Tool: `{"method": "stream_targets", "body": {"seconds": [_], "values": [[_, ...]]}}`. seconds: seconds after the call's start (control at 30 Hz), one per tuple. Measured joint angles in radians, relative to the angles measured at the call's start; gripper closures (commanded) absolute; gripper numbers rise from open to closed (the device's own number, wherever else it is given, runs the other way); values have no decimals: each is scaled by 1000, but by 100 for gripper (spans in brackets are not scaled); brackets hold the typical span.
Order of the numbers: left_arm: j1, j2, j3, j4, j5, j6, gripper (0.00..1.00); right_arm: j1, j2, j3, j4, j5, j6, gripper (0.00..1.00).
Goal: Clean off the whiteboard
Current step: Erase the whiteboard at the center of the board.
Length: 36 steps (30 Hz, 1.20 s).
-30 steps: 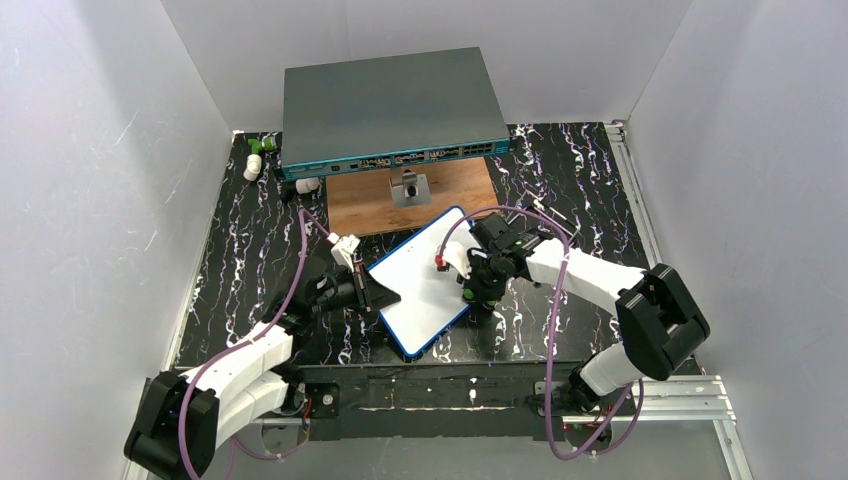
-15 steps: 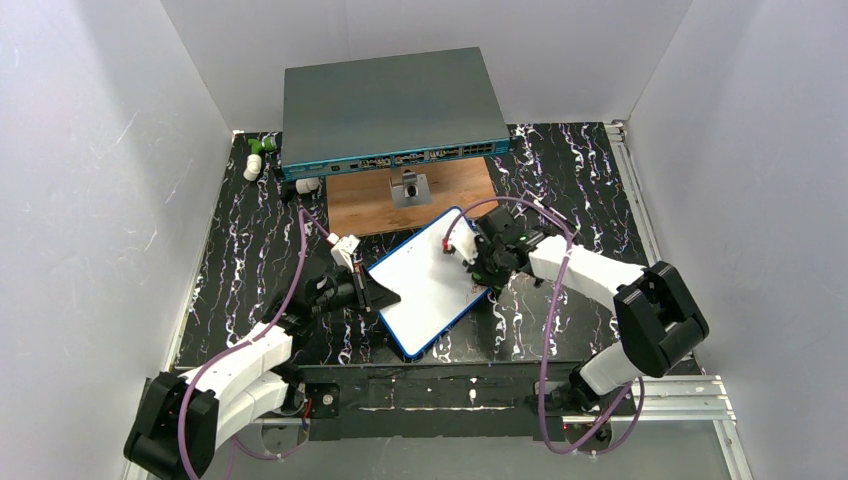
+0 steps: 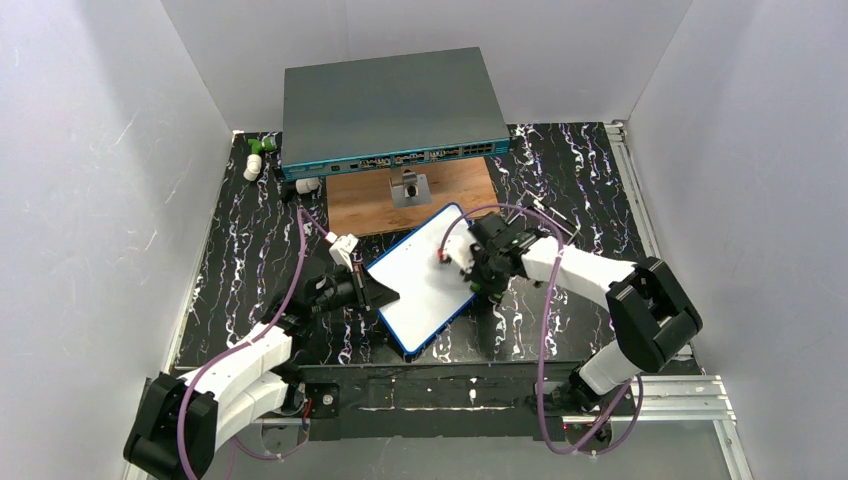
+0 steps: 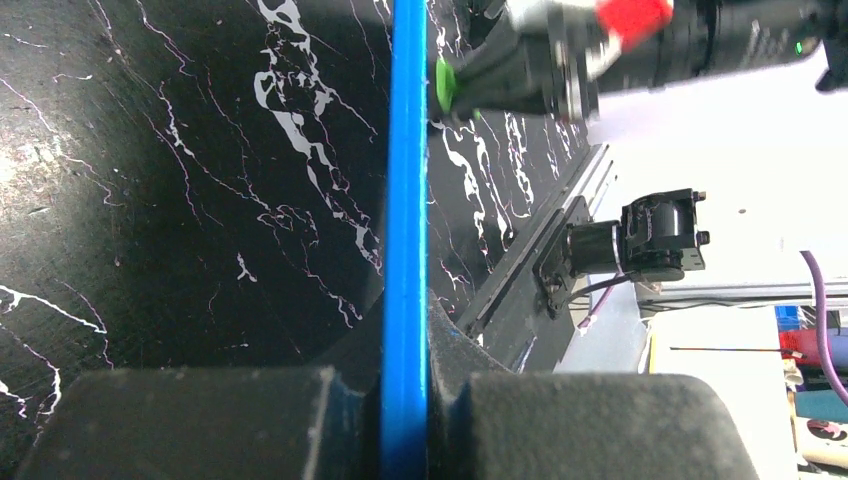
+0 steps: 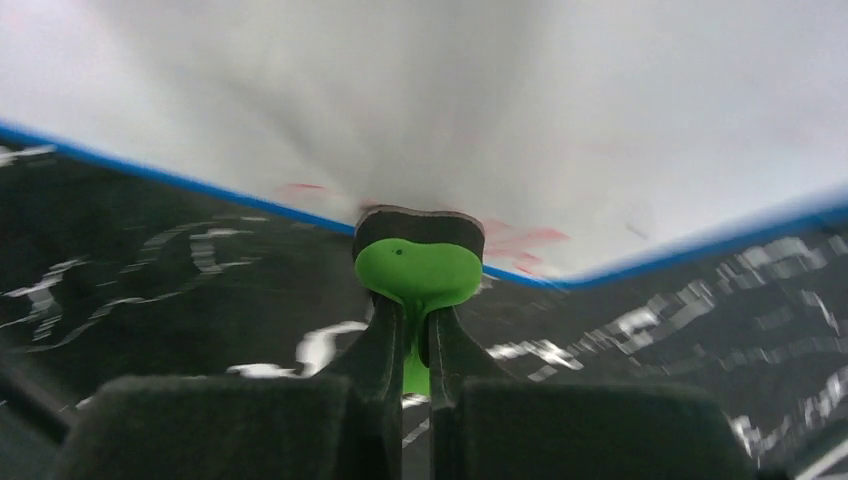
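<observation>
Found the right pincer [image 3: 478, 283] further up the right edge of the whiteboard [image 3: 420, 278] than a second ago, after a slight drift back toward frame centre. Saw little change in the left pincer [image 3: 378, 295] or the board.

Top view: located the whiteboard at frame centre, held askew over the black marbled bench [image 3: 590, 180], upper corner reaching the brown wooden board [image 3: 450, 195]. Noted left pincer at its left edge, right pincer over its right edge.

Left wrist view: confirmed left pincer clenched on the blue frame [image 4: 404, 200], seen edge-on down frame centre.

Right wrist view: confirmed right pincer clenched on a small green eraser [image 5: 420, 270], set against the board close to its blue edge at lower centre. Spotted faint red smears [image 5: 525, 240] just beside it.

Judged light, thin and stiff, with a slick face; likely to skate on the bench under rubbing. Best held by the frame edge, as now, never by the writing face.
</observation>
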Motion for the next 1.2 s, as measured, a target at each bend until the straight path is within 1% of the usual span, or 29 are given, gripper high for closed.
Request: {"method": "stream_targets", "body": {"seconds": [0.07,0.13,0.17,0.3,0.47,0.57,0.6,0.7,0.87,0.93,1.07,1.2], "values": [[0,6,0,5,-2,-3,100,-80,5,0,27,43,29,99],[0,16,2,14,0,-8,100,-132,11,0,58,96,51,99],[0,23,4,18,1,-10,100,-140,18,0,67,114,64,99],[0,31,5,24,1,-15,100,-96,22,0,57,117,55,99],[1,31,5,24,2,-9,100,62,20,0,-14,53,-6,99],[1,29,5,23,3,-2,100,114,20,0,-34,14,-19,99],[1,29,5,23,3,0,100,110,21,0,-33,12,-16,99],[1,28,5,25,-7,2,100,44,26,0,-12,19,15,99],[1,31,6,32,-12,-4,100,-101,30,0,55,111,76,99],[1,38,6,38,-11,-9,100,-126,32,1,76,137,87,99],[2,48,7,48,-8,-14,100,-105,38,1,72,139,87,99],[2,48,7,49,-9,-14,100,-7,38,3,28,102,58,99]]}}
